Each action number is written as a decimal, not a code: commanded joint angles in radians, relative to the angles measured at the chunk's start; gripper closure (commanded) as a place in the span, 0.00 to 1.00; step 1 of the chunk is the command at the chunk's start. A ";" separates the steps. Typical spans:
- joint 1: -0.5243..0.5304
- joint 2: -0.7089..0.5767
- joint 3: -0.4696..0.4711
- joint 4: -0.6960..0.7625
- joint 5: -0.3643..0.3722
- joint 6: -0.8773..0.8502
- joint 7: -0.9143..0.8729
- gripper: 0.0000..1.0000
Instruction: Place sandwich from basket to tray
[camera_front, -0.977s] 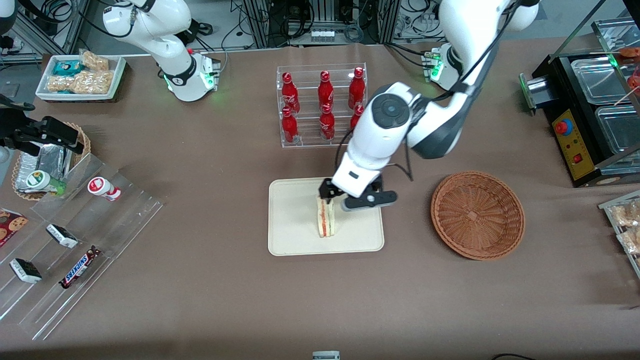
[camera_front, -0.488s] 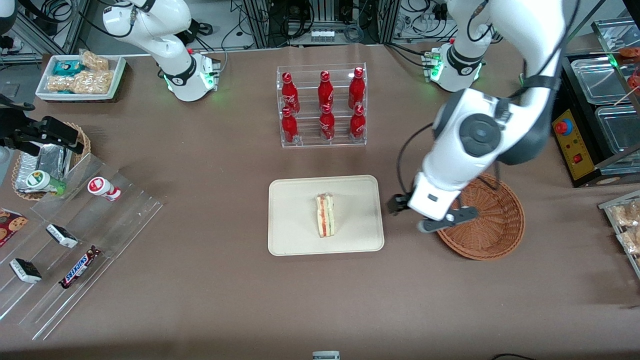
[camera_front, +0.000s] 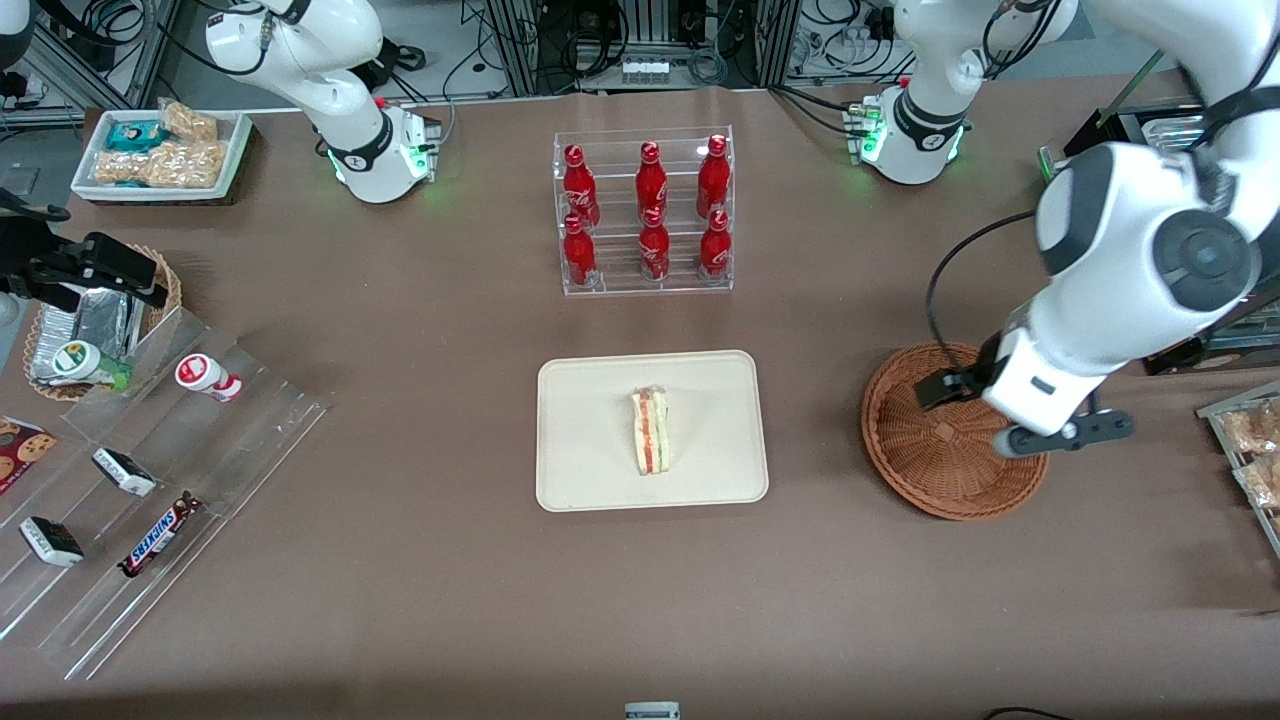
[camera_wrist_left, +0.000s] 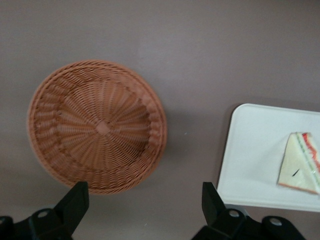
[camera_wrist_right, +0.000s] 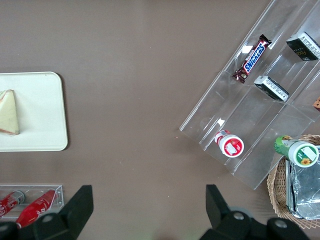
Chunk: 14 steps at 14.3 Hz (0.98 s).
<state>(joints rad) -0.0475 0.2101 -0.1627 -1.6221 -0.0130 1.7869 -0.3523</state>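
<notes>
One small triangular sandwich (camera_front: 650, 432) of pale bread with red-orange and green filling lies on its side near the middle of the flat cream-beige rectangular tray (camera_front: 590, 470). Above the round reddish-brown wicker basket (camera_front: 930, 470), the left gripper (camera_front: 990, 415) hangs with fingers (camera_wrist_left: 75, 197) spread, holding nothing.

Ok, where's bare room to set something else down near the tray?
Bare tabletop lies between the tray and the basket, and along the table edge nearest the front camera. The basket is empty, with the open gripper above it. The tray has room around the sandwich. The bottle rack stands behind the tray.
</notes>
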 joint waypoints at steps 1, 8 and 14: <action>0.021 -0.135 0.003 -0.109 0.007 -0.049 0.071 0.00; 0.009 -0.296 0.075 -0.201 0.004 -0.122 0.266 0.00; 0.009 -0.258 0.109 -0.062 -0.001 -0.185 0.360 0.00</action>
<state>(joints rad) -0.0342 -0.0709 -0.0533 -1.7284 -0.0130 1.6312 -0.0098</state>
